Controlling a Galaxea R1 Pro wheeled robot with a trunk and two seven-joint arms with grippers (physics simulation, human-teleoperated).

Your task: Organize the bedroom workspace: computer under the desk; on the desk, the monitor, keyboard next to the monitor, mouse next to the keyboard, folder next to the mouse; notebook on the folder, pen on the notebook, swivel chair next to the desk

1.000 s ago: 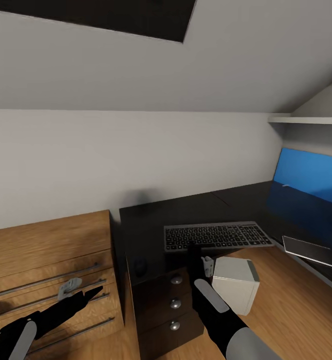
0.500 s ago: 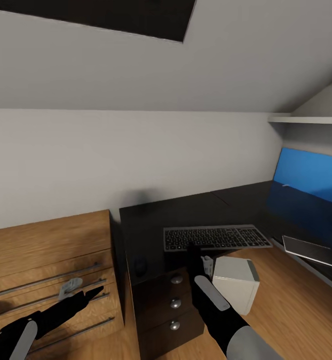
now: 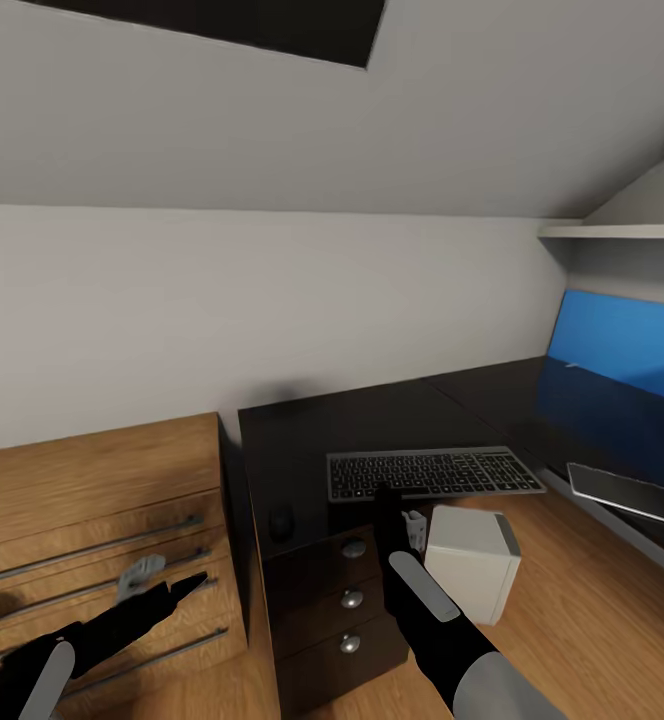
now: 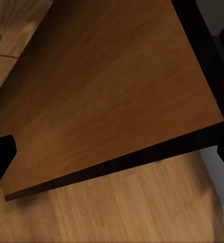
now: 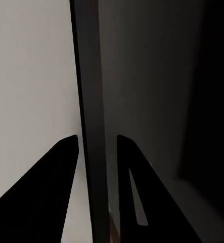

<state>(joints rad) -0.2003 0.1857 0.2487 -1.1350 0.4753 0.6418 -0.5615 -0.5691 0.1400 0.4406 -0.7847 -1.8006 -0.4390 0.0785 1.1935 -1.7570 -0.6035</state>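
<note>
The keyboard on the desk has shifted slightly since a second ago; the whole head view has slid a little, so the camera moved, and both arms hang as they did. Nearest, the left gripper (image 3: 144, 576) hovers in front of the light wooden dresser with long bar handles (image 3: 92, 480), its fingers (image 4: 0, 157) spread wide with nothing between them. The right gripper (image 3: 412, 528) points away from the robot at the near edge of the glossy black desk (image 3: 312, 440); in the wrist view a thin dark edge runs between its fingers (image 5: 61, 182), and I cannot tell whether they press on it. Just right of it, the light-grey box-shaped computer (image 3: 472, 560) stands on the floor beside the drawers, seemingly not yet tucked under. Farther on, the small dark mouse (image 3: 281, 522) lies by the desk's near left corner, its long axis running near to far. The slim grey keyboard (image 3: 432, 473) lies to its right, long axis left to right along the near edge, probably squared for typing. Far right stands the wide blue-lit monitor (image 3: 622, 380)
</note>
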